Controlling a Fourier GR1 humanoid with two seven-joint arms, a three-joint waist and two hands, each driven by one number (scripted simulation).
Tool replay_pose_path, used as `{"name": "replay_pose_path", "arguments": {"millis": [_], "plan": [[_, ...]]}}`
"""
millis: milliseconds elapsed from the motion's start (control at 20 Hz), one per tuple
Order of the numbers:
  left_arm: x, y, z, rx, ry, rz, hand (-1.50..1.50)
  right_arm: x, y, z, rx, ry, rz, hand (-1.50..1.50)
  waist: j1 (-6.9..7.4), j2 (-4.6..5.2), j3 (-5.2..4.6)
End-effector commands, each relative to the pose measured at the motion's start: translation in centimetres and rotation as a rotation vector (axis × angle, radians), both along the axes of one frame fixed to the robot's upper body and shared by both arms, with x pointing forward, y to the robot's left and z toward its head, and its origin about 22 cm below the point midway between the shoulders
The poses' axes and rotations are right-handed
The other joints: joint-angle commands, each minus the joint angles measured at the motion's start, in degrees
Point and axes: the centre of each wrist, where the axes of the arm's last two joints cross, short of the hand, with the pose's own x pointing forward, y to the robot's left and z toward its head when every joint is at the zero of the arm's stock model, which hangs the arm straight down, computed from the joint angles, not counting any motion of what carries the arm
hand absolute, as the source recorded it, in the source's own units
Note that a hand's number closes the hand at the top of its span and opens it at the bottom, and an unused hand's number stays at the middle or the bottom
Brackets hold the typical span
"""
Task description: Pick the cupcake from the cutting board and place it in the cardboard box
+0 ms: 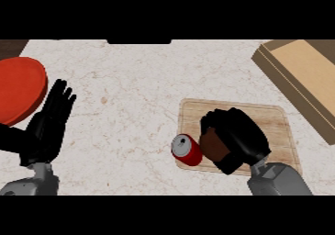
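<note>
Right hand [236, 135] curled round brown cupcake [212, 143] over cutting board [278, 120] — red can [187, 149] alongside; left hand [49, 120] flat, fingers straight (resting).

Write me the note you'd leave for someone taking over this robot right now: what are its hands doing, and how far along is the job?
Right hand: over the board, fingers curled round a brown thing, probably the cupcake.
Left hand: open, resting at the left beside the red plate.
Red can: at the board's left edge, right next to the right hand.
Box: top right, open; no cupcake in it.
Done: cupcake grasped, it seems.
Left: lift it clear of the can, carry it to the box, release.
</note>
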Motion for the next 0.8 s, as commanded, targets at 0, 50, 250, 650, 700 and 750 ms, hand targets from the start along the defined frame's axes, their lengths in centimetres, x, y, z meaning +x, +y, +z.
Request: {"name": "replay_pose_path", "arguments": {"millis": [0,50,250,650,700,750], "plan": [[0.0,0.1,0.8,-0.003,0.002,-0.012,0.00,-3.0,0.3,3.0,-0.027,-0.106,0.056,1.50,-0.15,-0.01,0.03],[-0.7,1.2,0.3,0.012,-0.010,0.003,0.00,-3.8,0.2,5.3,0.004,-0.108,0.039,1.50,-0.17,-0.05,0.01],[-0.4,1.2,-0.1,-0.002,0.018,0.008,0.00,-4.3,1.0,8.0,0.247,-0.153,-0.080,1.50,-0.27,-0.07,0.00],[0.3,0.1,-0.3,-0.009,0.010,-0.010,0.00,-1.7,-4.4,12.7,0.339,-0.322,-0.394,1.50,0.02,0.22,0.05],[1.0,1.3,0.6,-0.016,0.004,0.001,0.00,-0.7,-4.4,14.1,0.391,-0.354,-0.419,1.50,0.20,0.29,0.03],[0.3,-0.5,0.9,0.008,-0.007,-0.017,0.00,-1.0,-5.5,14.1,0.358,-0.337,-0.446,1.50,0.19,0.16,0.06]]}}
